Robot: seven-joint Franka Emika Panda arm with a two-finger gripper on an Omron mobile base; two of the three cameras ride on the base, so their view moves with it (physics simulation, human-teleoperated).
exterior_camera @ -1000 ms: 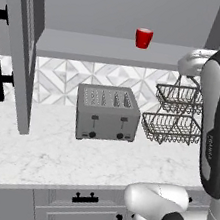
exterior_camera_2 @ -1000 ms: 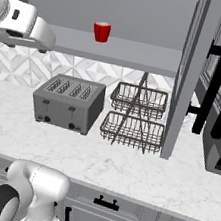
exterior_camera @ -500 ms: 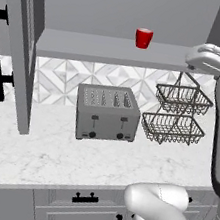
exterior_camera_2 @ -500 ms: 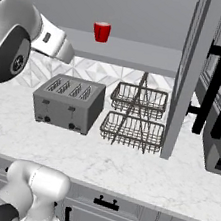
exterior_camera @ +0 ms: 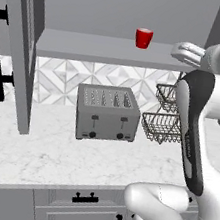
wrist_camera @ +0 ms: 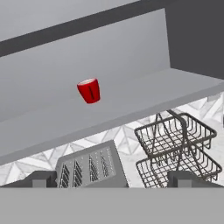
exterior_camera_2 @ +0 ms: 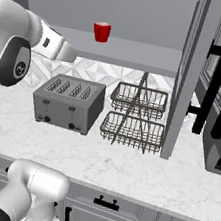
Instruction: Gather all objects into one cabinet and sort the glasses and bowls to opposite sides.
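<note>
The red cup stands upright on the cabinet shelf, well ahead of the tool and a little above its line of sight; in the hand view it sits left of centre between the two fingertips, with bare shelf all round it. It looks small, stiff and glossy, so I judge it light but slippery, easy to tip or skate along the flat shelf if nudged from one side. Its walls taper towards the base, so the best hold is likely across the upper half of the body, one pad on each side, square to the wall and not down near the narrow foot, where it could squirt out. The tool is spread wide and holds nothing; its tips show well apart at the bottom of the hand view. Below and ahead of the tool on the marble surface stands the grey toaster, and to its right the two-tier wire basket, just beside the toaster. The tall cabinet doors hang open at either side, so the shelf is free to reach. No other cups or the bowl can be seen from here.
</note>
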